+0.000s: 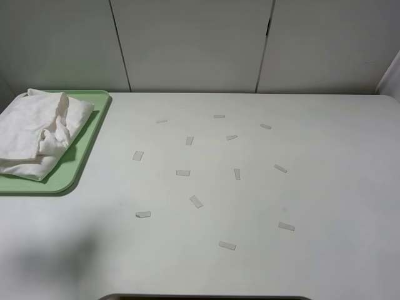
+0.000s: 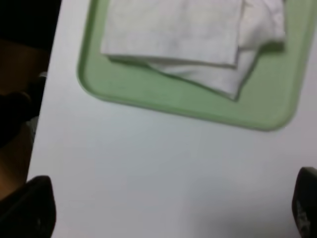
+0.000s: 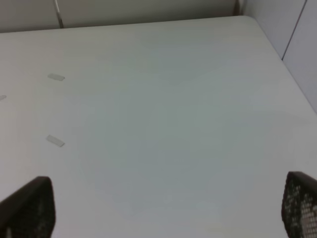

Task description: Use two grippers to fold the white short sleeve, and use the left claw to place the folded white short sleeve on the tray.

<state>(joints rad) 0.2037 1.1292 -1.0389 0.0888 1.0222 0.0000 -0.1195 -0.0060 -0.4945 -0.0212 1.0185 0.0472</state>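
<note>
left claw (image 2: pixel 171 213): fingers spread wide, nothing between, hovering, only tips seen in wrist view | right gripper (image 3: pixel 168 208): fingers spread wide, empty, hovering | both arms outside overhead view

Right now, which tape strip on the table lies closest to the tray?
The tape strip just right of the tray. It is the leftmost of the scatter; every other strip lies farther right or nearer the table's front edge.

**White table, panel wall behind**

Plain white table (image 1: pixel 325 187) fills the high view, small whitish tape strips (image 1: pixel 196 201) scattered mid-surface. Back wall (image 1: pixel 194 44): pale panels, dark vertical seams. Soft even light, faint shadow near front-left edge.
</note>
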